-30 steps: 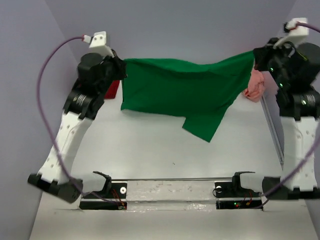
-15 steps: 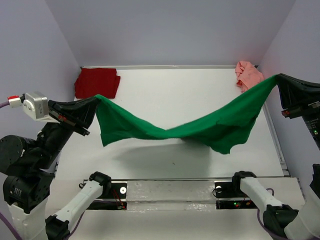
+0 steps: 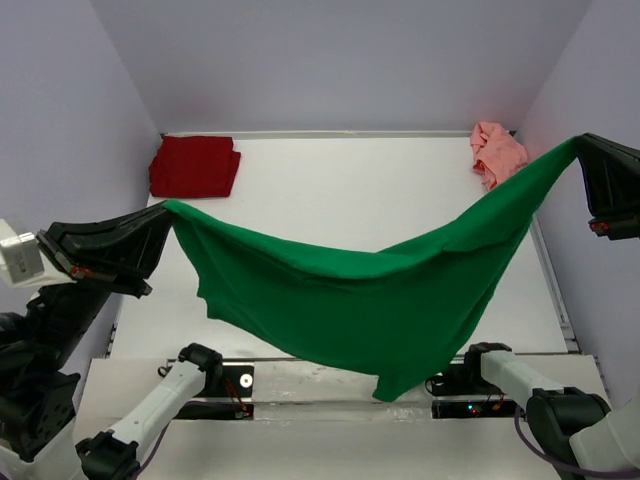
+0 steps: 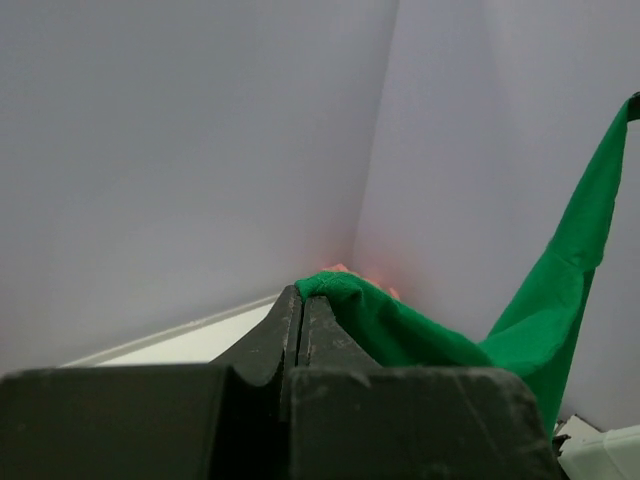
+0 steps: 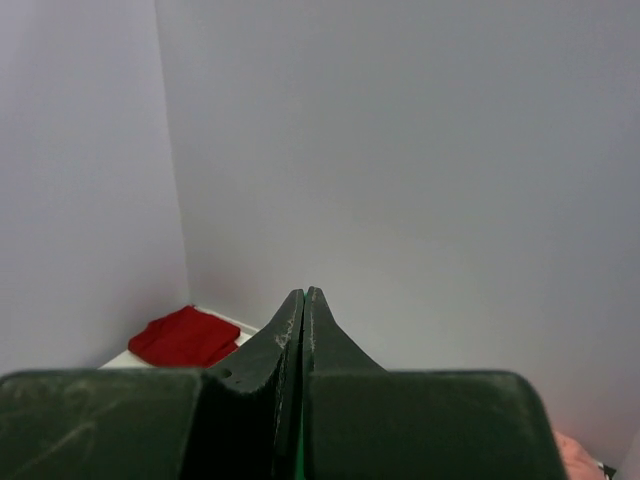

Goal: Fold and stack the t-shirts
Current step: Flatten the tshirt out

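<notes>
- One green shirt [image 3: 370, 300] is held above the tabletop [image 3: 340, 190], its ends clamped in the left fingers [image 3: 125, 240] and right fingers [image 3: 605, 165].
- One red shirt [image 3: 194, 166] and one pink shirt [image 3: 496, 152] are seen at the tabletop's far corners.

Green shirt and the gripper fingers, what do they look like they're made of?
The green shirt looks like soft matte cloth, probably a cotton-type knit: it sags in a deep curve between its two held ends and hangs in loose folds, with no sheen. The left fingers look like hard black plastic, matte and faintly scuffed, with straight moulded edges; coated metal cannot be ruled out.
</notes>
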Controlling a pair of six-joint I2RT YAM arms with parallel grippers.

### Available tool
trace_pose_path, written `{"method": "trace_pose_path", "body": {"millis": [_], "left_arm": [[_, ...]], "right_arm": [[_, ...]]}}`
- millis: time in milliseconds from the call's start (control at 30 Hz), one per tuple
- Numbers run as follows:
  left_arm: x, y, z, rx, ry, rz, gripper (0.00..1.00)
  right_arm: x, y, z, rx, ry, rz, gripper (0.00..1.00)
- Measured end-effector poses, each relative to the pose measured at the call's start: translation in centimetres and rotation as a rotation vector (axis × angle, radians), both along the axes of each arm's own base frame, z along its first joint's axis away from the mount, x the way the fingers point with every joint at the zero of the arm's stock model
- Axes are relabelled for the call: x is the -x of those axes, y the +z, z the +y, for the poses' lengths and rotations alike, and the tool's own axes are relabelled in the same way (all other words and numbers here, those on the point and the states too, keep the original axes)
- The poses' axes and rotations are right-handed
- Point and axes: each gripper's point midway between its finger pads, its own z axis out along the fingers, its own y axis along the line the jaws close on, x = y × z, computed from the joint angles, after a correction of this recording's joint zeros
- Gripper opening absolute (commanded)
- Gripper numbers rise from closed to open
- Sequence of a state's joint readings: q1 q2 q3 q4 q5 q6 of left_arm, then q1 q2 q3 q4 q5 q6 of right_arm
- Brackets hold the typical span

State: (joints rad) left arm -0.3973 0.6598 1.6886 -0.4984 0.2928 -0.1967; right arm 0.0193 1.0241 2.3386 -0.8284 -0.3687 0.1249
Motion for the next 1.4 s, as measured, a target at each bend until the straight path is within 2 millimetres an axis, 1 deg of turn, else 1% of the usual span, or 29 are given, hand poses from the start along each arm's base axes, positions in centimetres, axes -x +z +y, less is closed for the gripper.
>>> {"method": "trace_pose_path", "body": {"millis": [67,133,167,233,367,433,533,567,600,667,700,767,800,833,867,900,933,1033,1100,1200,1300,1333,1367,1400], "left_arm": [[0.7,0.7,0.1,0.005,-0.012,-0.024,0.01],[1.9,1.6,0.1,0.01,-0.039,-0.065,0.01],[2.6,2.0,0.1,0.014,-0.051,-0.086,0.01],[3.8,2.7,0.2,0.023,-0.07,-0.123,0.02],[5.1,3.3,0.7,0.038,-0.08,-0.162,0.02],[5.1,3.1,0.7,0.039,-0.077,-0.16,0.02],[4.0,2.4,0.9,0.035,-0.042,-0.131,0.02],[3.4,2.1,1.0,0.032,-0.024,-0.114,0.02],[2.8,1.7,1.1,0.027,-0.007,-0.098,0.02],[1.7,1.2,1.2,0.018,0.026,-0.076,0.02],[1.2,1.0,1.2,0.014,0.036,-0.068,0.02],[0.2,1.1,1.3,0.007,0.066,-0.059,0.02],[-0.3,1.4,1.4,0.006,0.081,-0.061,0.02],[-0.6,2.2,1.6,0.009,0.099,-0.07,0.02],[-0.9,2.9,1.6,0.01,0.106,-0.076,0.02],[-1.0,4.0,1.6,0.016,0.114,-0.095,0.02],[-1.1,5.7,1.8,0.031,0.127,-0.134,0.02],[-1.3,8.6,2.3,0.055,0.156,-0.187,0.01],[-1.2,10.3,2.9,0.074,0.187,-0.227,0.01],[-0.8,11.1,3.7,0.088,0.225,-0.252,0.02],[-0.1,10.9,4.5,0.094,0.249,-0.259,0.02],[0.2,10.8,4.7,0.095,0.254,-0.261,0.02],[0.5,10.7,5.0,0.098,0.262,-0.262,0.02],[1.2,10.6,5.4,0.103,0.27,-0.267,0.02]], "right_arm": [[1.1,0.6,0.5,0.008,0.03,-0.025,0.0],[3.0,1.7,1.2,0.021,0.071,-0.074,0.0],[4.3,2.2,1.6,0.028,0.096,-0.107,0.0],[6.8,2.7,2.1,0.041,0.134,-0.161,0.0],[10.2,2.7,2.6,0.056,0.166,-0.221,0.0],[10.7,2.3,2.7,0.061,0.173,-0.225,0.0],[9.2,1.7,2.7,0.058,0.168,-0.19,0.0],[7.8,1.4,2.5,0.055,0.159,-0.158,0.0],[6.8,1.2,2.5,0.055,0.151,-0.14,0.0],[3.5,0.8,2.2,0.049,0.134,-0.082,0.0],[2.2,0.7,2.2,0.048,0.129,-0.059,0.0],[-1.2,0.7,2.0,0.046,0.115,-0.012,0.0],[-2.1,1.0,2.0,0.047,0.11,-0.01,0.0],[-3.9,1.7,1.8,0.046,0.1,-0.011,0.0],[-4.8,2.1,1.8,0.046,0.096,-0.011,0.0],[-5.1,2.5,1.7,0.045,0.091,-0.024,0.0],[-6.2,3.1,1.6,0.043,0.085,-0.033,0.0],[-7.5,4.3,1.3,0.041,0.063,-0.075,0.0],[-7.6,4.7,1.0,0.045,0.043,-0.101,0.0],[-5.9,5.6,0.4,0.056,0.0,-0.165,0.0],[-3.1,6.1,0.1,0.066,-0.023,-0.223,0.0],[-1.4,6.2,0.0,0.068,-0.03,-0.248,0.0],[-0.7,6.2,-0.1,0.068,-0.034,-0.259,0.0],[1.1,6.4,-0.3,0.066,-0.043,-0.288,0.0]]}}
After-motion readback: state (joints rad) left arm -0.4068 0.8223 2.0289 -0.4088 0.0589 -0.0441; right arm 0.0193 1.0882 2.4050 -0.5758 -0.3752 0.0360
